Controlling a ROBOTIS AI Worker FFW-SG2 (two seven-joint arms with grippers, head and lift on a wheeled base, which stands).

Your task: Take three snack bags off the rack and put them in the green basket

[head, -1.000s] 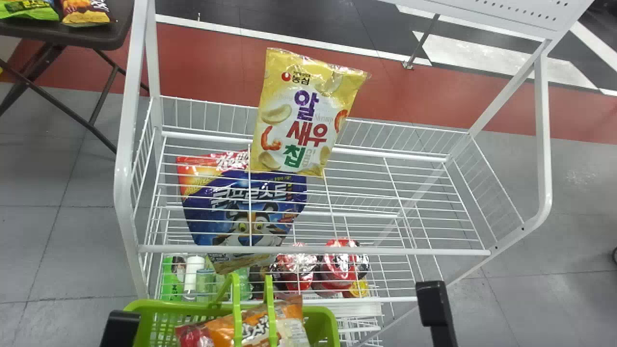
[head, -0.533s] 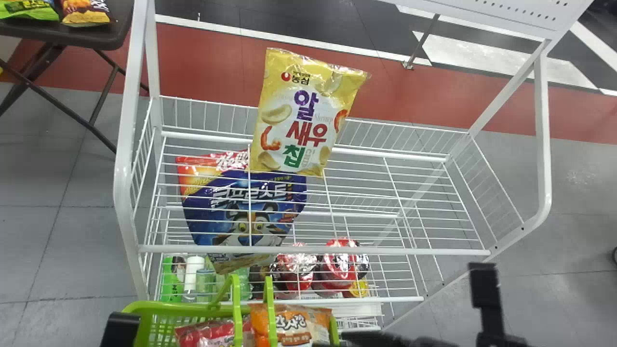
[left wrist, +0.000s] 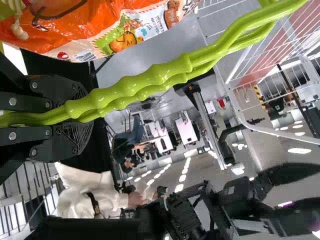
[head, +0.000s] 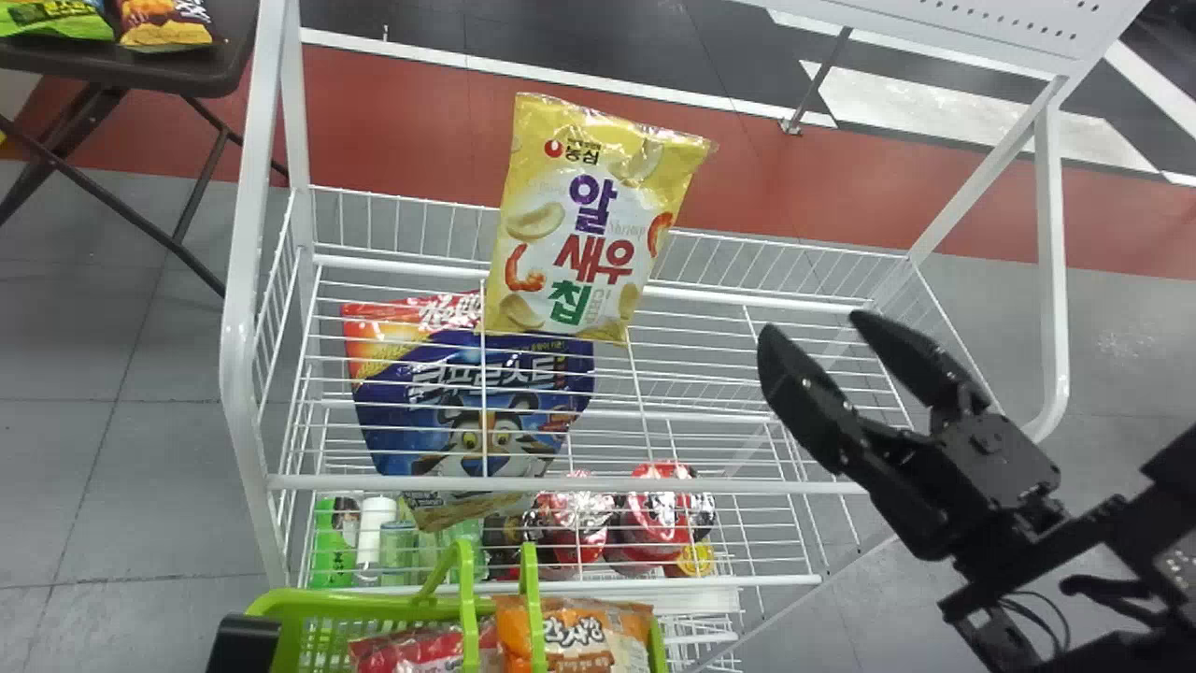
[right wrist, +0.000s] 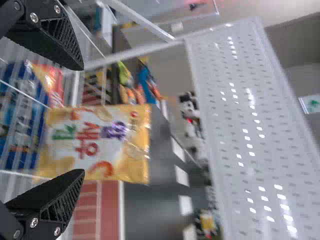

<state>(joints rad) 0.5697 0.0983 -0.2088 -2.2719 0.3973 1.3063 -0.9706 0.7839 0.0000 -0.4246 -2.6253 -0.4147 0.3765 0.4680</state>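
Left gripper (left wrist: 82,112) clamped on ribbed green plastic handles (left wrist: 160,75); green plastic basket (head: 322,600) has a red plastic-film bag (head: 425,651) and an orange plastic-film bag (head: 579,640). Yellow-and-white foil snack bag (head: 593,220) stands at back of white wire rack (head: 701,486): likely light, puffy, slippery, crushable chips; take by side edges, mid-height, soft squeeze. Right gripper (head: 811,327) wide, empty, right of bag.

An office or lab with a shop-like corner. The rack (head: 701,486) holds a snack bag (head: 579,248) and packaged goods (head: 651,519); well apart from it stand white desks (left wrist: 186,132)
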